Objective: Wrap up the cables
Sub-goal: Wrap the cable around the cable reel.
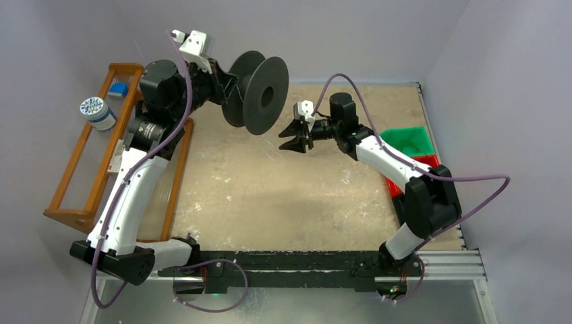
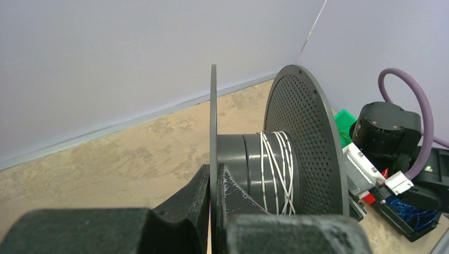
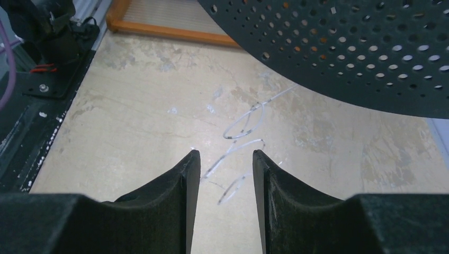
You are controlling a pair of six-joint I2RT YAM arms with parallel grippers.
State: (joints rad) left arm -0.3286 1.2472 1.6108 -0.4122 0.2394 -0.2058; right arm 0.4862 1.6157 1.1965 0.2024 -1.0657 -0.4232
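Observation:
A black spool (image 1: 260, 91) hangs in the air at the back of the table, and my left gripper (image 1: 226, 88) holds it. In the left wrist view the left gripper (image 2: 214, 174) is shut on the spool's thin near flange (image 2: 213, 116). Several turns of the thin whitish cables (image 2: 275, 169) lie on the hub beside the perforated far flange (image 2: 304, 132). My right gripper (image 1: 291, 138) sits just right of the spool. In its wrist view the right gripper (image 3: 226, 154) is open, and the cables' loose curling end (image 3: 244, 126) trails from under the perforated flange (image 3: 344, 47) down between the fingertips, ungripped.
A wooden frame tray (image 1: 88, 169) stands along the left edge, with a white-and-blue roll (image 1: 98, 113) beside it. A green bin (image 1: 405, 140) and a red bin (image 1: 394, 185) sit at the right. A blue wire tangle (image 2: 405, 209) lies by the right arm.

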